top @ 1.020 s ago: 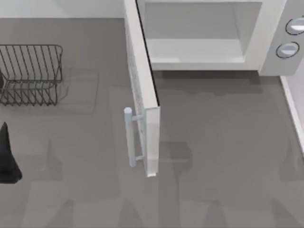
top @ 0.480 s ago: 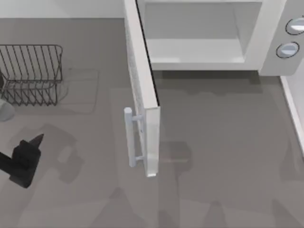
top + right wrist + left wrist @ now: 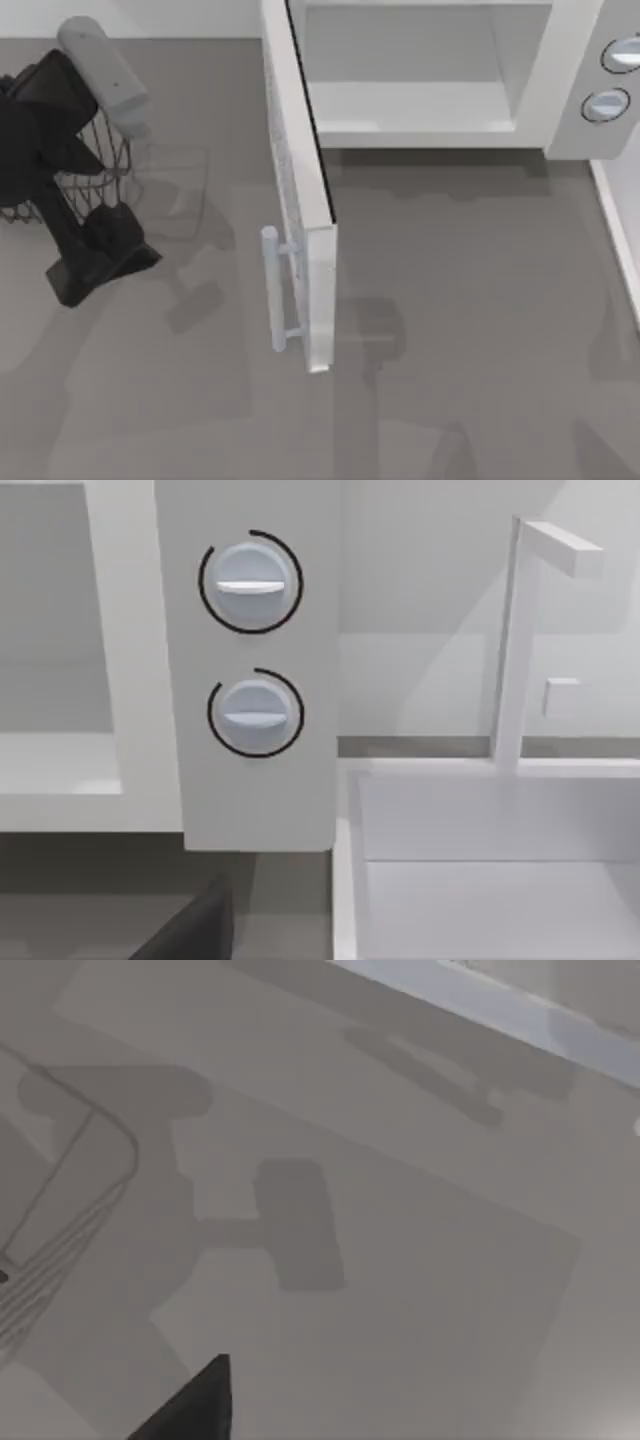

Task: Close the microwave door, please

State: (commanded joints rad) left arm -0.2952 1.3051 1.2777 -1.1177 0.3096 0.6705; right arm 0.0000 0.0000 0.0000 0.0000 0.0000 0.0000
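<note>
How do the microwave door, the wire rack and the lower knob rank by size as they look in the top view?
1. microwave door, largest.
2. wire rack, partly hidden behind the left arm, so its rank is less sure.
3. lower knob, smallest.

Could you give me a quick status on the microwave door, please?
Left gripper over the table's left, beside the wire rack. Microwave door wide open, handle untouched. Nothing between gripper and door.

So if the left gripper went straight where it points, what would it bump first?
Probably the table. The left gripper tilts down at bare tabletop, left of the door. Depth is hard to judge.
</note>
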